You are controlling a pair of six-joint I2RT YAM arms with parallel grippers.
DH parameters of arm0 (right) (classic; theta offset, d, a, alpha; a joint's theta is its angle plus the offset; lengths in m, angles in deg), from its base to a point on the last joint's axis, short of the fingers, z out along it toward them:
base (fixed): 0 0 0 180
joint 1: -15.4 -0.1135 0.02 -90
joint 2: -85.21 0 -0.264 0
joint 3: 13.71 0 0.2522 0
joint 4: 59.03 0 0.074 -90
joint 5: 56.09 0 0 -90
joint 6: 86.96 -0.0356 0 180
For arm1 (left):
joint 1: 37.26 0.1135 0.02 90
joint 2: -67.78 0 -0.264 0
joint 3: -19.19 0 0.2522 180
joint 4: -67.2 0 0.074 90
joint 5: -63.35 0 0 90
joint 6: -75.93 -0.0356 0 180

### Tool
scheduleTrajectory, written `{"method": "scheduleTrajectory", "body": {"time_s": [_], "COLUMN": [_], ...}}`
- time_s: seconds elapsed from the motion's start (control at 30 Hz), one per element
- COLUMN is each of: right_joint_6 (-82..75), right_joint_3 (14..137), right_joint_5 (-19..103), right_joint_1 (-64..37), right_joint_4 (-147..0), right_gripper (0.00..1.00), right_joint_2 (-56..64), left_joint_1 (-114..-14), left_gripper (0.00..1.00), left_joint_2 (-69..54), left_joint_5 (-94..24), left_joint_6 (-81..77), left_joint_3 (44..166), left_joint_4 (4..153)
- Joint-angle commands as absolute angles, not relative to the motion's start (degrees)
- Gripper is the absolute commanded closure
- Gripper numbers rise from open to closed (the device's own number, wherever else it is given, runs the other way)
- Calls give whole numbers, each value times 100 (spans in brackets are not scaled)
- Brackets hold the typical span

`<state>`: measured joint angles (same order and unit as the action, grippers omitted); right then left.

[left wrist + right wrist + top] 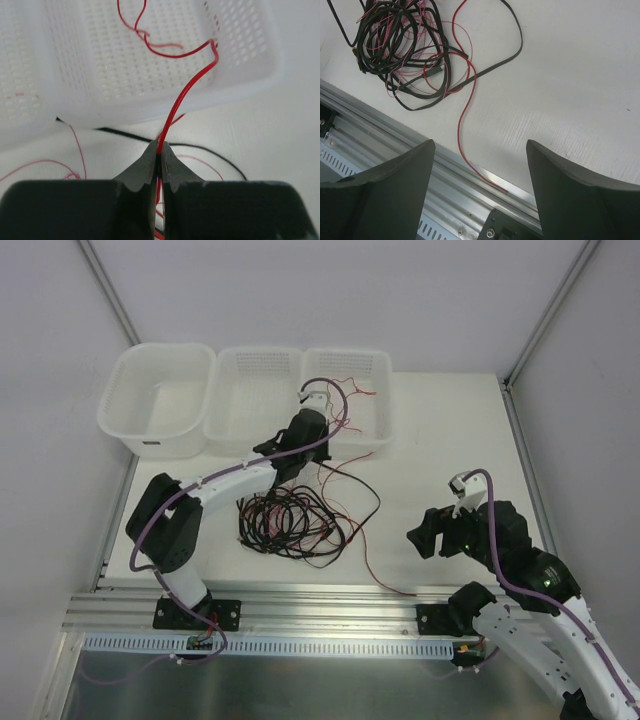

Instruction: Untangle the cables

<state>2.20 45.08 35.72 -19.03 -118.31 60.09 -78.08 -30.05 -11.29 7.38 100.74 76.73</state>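
Red and glossy, a thin wire (pixel 176 105) is pinched between the closed black fingers of the left gripper (pixel 158 148). In the left wrist view it rises from the fingertips, climbs the side of a white perforated plastic basket (pixel 240 45), kinks over the rim and trails on across the basket floor. Seen from above, this basket stands at the right end of a row of white bins (pixel 180 440) along the far side of the white table (pixel 440 450), and the left arm reaches to just in front of it.

The rest of the cables (pixel 290 520) lie on the table between the arm bases and the bins, nearer the left arm — a loose tangle of thin black loops with finer red and pinkish strands threaded through. One black loop swings out to the right of the pile, and a long red strand (pixel 460 125) runs from it to the aluminium rail (pixel 385 125) at the near edge. The right gripper (pixel 480 146) hovers over the table, in from that edge, jaws wide apart and holding nothing — well apart from the tangle.
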Motion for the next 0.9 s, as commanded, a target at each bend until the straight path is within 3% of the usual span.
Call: {"method": "scheduleTrajectory", "body": {"time_s": [0.0, 0.47, 0.7, 0.83, 0.87], "right_joint_6": [181, 234, 225, 243, 243], "right_joint_3": [4540, 4531, 4514, 4461, 4470], "right_joint_5": [3558, 3549, 3593, 3602, 3602], "right_joint_1": [-1914, -1923, -1923, -1923, -1914], "right_joint_4": [-11815, -11841, -11823, -11789, -11788], "right_gripper": [22, 22, 22, 22, 22], "right_joint_2": [6016, 5929, 5867, 5841, 5823], "left_joint_1": [-7813, -7462, -7163, -7031, -7031], "left_gripper": [99, 96, 86, 45, 27], "left_joint_2": [-2592, -4856, -6027, -6143, -6021], "left_joint_5": [-1030, -977, -1319, -1583, -1601], "left_joint_6": [378, -967, -862, -581, -589], "left_joint_3": [10791, 14096, 14906, 14818, 14783], "left_joint_4": [7920, 8035, 8070, 8202, 8211]}}
